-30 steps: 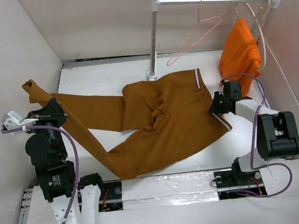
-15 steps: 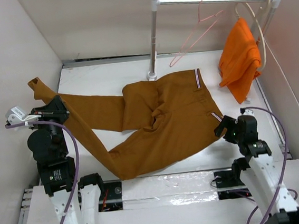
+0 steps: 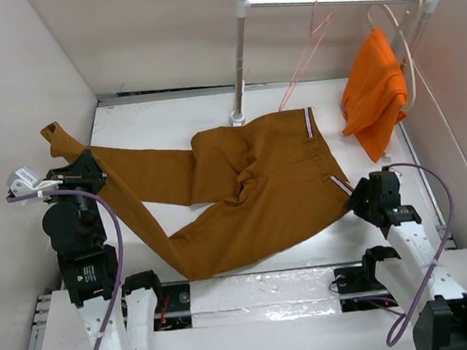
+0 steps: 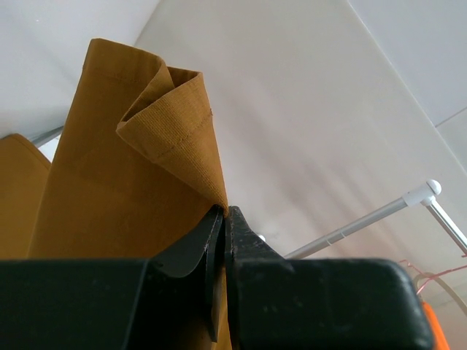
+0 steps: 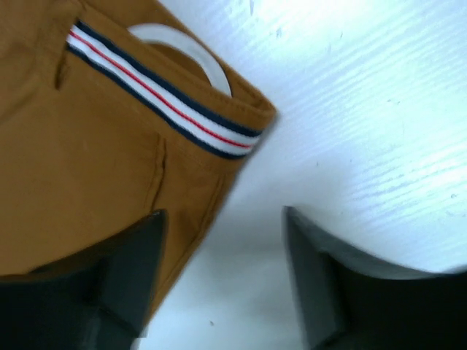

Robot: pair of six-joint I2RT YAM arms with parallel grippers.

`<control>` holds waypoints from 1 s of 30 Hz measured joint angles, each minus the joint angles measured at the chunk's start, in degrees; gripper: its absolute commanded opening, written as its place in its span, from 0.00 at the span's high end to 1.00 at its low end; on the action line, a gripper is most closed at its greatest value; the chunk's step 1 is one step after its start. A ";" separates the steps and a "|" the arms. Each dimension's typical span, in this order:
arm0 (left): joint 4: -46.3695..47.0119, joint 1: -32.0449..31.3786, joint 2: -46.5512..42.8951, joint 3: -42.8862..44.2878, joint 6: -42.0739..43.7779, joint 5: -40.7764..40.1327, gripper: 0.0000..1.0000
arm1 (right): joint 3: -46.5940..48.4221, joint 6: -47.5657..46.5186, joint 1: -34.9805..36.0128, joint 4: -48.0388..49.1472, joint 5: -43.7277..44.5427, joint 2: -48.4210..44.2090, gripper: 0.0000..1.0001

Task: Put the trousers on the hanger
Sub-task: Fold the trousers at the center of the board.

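Orange garment hangs beside pink hanger.

White walls, white table, white clothes rail

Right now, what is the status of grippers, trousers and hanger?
Left gripper shut on trousers leg cuff. Right gripper open over waistband corner, holding nothing. Hanger bare on rail, orange garment beside it.

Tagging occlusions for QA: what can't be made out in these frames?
- Left wrist: most of the trousers, hidden behind the left pincer.
- Right wrist: right pincer cut off at bottom edge, blurred.
- Top: cream hanger partly hidden by orange garment; hook of pink hanger too thin to trace.
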 measured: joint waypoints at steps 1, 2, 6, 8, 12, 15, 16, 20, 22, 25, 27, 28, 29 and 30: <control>0.00 0.00 0.00 0.00 0.00 -0.02 1.00 | -0.02 0.13 -0.15 0.59 0.24 -0.63 0.43; 0.00 0.00 0.00 0.00 0.00 -0.02 1.00 | -0.15 0.28 -0.44 1.22 0.35 -1.44 0.47; 0.00 0.00 0.00 0.00 0.00 -0.17 1.00 | -1.97 0.44 -2.91 5.38 -0.09 -2.12 0.54; 0.00 0.00 0.00 0.00 0.02 -0.17 1.00 | -2.97 0.20 -4.04 7.50 -0.66 0.07 0.53; 0.00 0.00 0.00 0.00 0.04 -0.39 1.00 | -3.15 -0.59 -4.42 9.97 -1.57 5.57 0.57; 0.00 0.00 0.00 0.00 0.07 -0.39 1.00 | -3.02 -1.55 -4.72 12.52 -2.82 7.34 0.76; 0.00 0.00 0.00 0.00 0.11 -0.39 1.00 | -2.99 -1.84 -4.79 13.40 -3.26 7.72 0.81; 0.02 0.09 0.00 0.00 0.22 -0.37 1.00 | -2.08 -2.97 -5.66 13.53 -3.61 7.30 1.00; 0.02 0.11 0.02 -0.02 0.22 -0.35 1.00 | -0.28 -3.39 -6.43 10.62 -2.73 4.57 1.00; 0.37 0.11 0.07 -0.26 0.20 -0.28 1.00 | 4.96 -4.04 -6.69 3.72 0.66 -4.37 1.00; 0.46 0.11 0.24 -0.44 0.20 -0.26 1.00 | 10.01 -4.72 -6.73 -0.50 3.34 -11.23 1.00; 0.46 0.11 0.39 -0.46 0.17 -0.26 1.00 | 12.90 -4.98 -6.86 -2.73 5.01 -14.01 1.00; 0.50 0.11 0.61 -0.50 0.17 -0.28 1.00 | 15.74 -5.35 -7.04 -4.55 6.64 -16.46 1.00; 0.48 0.11 0.83 -0.55 0.15 -0.28 1.00 | 18.51 -5.68 -7.15 -6.49 8.33 -18.40 1.00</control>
